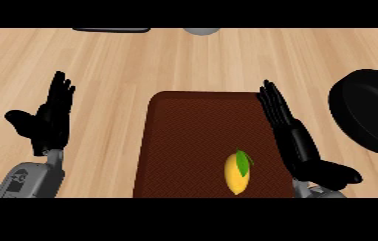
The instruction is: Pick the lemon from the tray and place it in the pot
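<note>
Black fingers of my right hand (295, 135) stand straight and together along the right edge of the tray (192, 135), thumb out toward the lower right, holding nothing. I judge it sits there because the lemon (237, 172) lies just to its left, near the tray's lower right corner; from this spot a short turn inward would bring the palm over the fruit. The lemon rests on its side on the dark brown tray, its green leaf pointing up and to the right, close to my hand but not touching it.

Beyond my hand to the right, the pot (356, 110) shows as a dark round shape cut off by the view's edge, well apart from the tray with bare wooden counter (221, 60) between. That strip of wood looks like my open lane for carrying the fruit across, though the pot's rim will have to be cleared from above.

The tray's raised border is the nearest edge to mind: my fingers are right on it, and the lemon is near enough to the border that a scoop from the side could pin it there.

My left hand (48, 117) rests open at the view's left, fingers up, well off the tray.
</note>
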Available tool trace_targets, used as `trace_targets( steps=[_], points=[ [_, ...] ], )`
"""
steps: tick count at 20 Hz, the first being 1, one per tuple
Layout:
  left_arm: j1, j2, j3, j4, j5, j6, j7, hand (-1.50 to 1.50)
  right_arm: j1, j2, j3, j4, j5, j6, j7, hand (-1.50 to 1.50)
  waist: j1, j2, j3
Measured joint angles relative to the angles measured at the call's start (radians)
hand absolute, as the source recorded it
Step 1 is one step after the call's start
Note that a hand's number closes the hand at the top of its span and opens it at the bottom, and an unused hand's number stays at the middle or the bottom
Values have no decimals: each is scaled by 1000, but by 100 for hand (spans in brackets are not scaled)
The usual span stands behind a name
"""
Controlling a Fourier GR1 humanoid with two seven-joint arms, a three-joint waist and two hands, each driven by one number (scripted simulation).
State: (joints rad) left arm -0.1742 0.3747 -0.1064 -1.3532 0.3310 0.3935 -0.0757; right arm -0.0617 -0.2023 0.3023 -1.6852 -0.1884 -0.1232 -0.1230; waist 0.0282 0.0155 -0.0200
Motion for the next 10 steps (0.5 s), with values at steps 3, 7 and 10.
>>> trace_targets(
  steps=[3, 7, 10],
  points=[
    [22, -12, 1, -5, -2, -10, -34, 0, 30, -34, -8, -86, 79, -38, -63, 150, -28, -15, 10],
    [52, -21, -14, -33, -14, -16, -74, 0, 59, -144, -123, -205, 222, -122, -162, -150, -105, -46, 10],
    [80, -37, -27, -55, -14, -20, -95, 0, 166, -145, -236, -225, 316, -277, -181, -150, -145, -49, 14]
  ],
)
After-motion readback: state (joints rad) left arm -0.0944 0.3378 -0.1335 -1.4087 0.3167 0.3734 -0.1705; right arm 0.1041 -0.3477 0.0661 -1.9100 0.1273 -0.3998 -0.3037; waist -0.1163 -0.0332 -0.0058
